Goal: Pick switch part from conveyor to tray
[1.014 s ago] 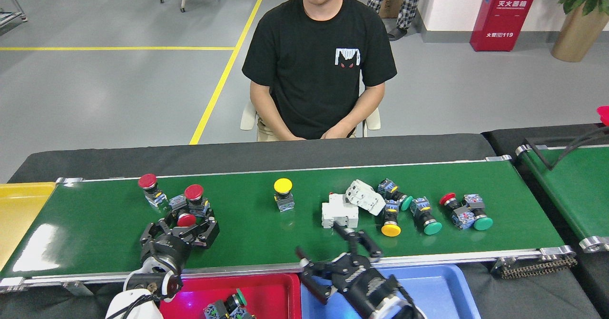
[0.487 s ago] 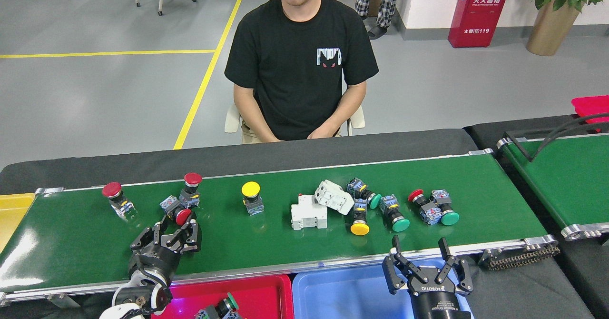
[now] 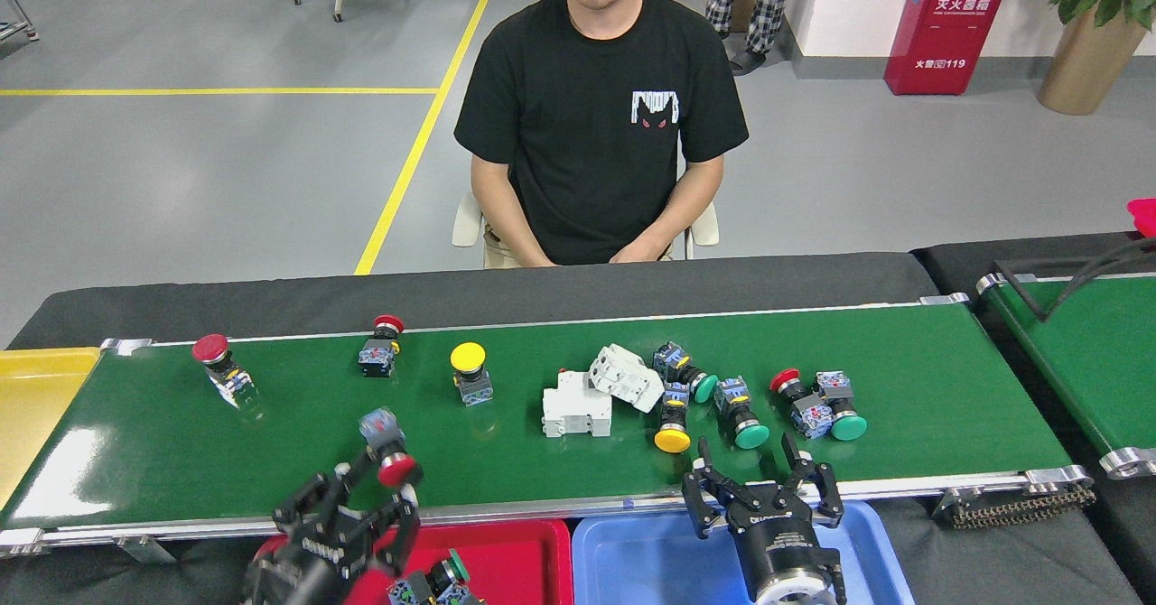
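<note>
One big room first: grey floor with yellow lines, person (image 3: 601, 126) seated across the counter (image 3: 470, 296), red cabinet (image 3: 946, 27) and potted plant (image 3: 1088, 23) far right. Long glossy green conveyor (image 3: 560, 460) with silver rails, chain drive at right end; second green belt (image 3: 1084, 352) off to the right. Red tray (image 3: 506, 551), blue tray (image 3: 650, 560), yellow tray (image 3: 36, 397) along the near and left edges. White breakers (image 3: 596, 393) mid-belt. Loose buttons scattered: yellow-capped (image 3: 471, 373), green-capped (image 3: 742, 414), red-capped (image 3: 221, 368). Left claw (image 3: 361, 501) clamped on a red-capped switch part (image 3: 388, 451), lifted over green belt, just short of near rail. Right claw (image 3: 763, 479) spread apart, empty, at near rail by green-capped buttons. Likely light, rigid plastic, smooth round cap slippery; best grabbed across square body, not the cap. Shiny belt, parts probably slide easily.
</note>
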Motion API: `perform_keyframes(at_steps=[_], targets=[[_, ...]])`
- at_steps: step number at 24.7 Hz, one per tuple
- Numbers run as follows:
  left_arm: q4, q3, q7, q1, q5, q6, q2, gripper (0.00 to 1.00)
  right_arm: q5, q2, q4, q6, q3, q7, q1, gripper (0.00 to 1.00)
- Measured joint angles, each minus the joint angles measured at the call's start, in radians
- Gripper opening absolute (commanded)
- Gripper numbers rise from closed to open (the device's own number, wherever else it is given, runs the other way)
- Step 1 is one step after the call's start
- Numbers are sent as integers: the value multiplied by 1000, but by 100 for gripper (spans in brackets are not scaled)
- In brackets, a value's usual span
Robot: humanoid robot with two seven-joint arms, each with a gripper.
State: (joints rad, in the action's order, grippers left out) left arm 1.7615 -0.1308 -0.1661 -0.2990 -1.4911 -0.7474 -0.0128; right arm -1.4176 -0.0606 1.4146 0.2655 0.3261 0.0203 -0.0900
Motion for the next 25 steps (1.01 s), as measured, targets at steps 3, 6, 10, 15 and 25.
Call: perform_keyframes(at_steps=[3, 6, 10, 15, 25], targets=[[4, -13, -1, 1, 8, -24, 1, 100, 0, -1, -46, 8, 1, 8, -42, 59], [5, -65, -3, 4, 11, -32, 4, 100, 1, -1, -57, 11, 1, 14, -45, 25], [5, -214, -1, 19, 11, 45, 78, 100, 6, 10, -57, -27, 1, 19, -45, 4], [-15, -378, 34, 29, 12, 301, 75, 100, 15, 11, -4, -140, 0, 20, -30, 2], [-30, -326, 68, 94, 11, 289, 38, 100, 12, 35, 200, -455, 264, -25, 96, 100]])
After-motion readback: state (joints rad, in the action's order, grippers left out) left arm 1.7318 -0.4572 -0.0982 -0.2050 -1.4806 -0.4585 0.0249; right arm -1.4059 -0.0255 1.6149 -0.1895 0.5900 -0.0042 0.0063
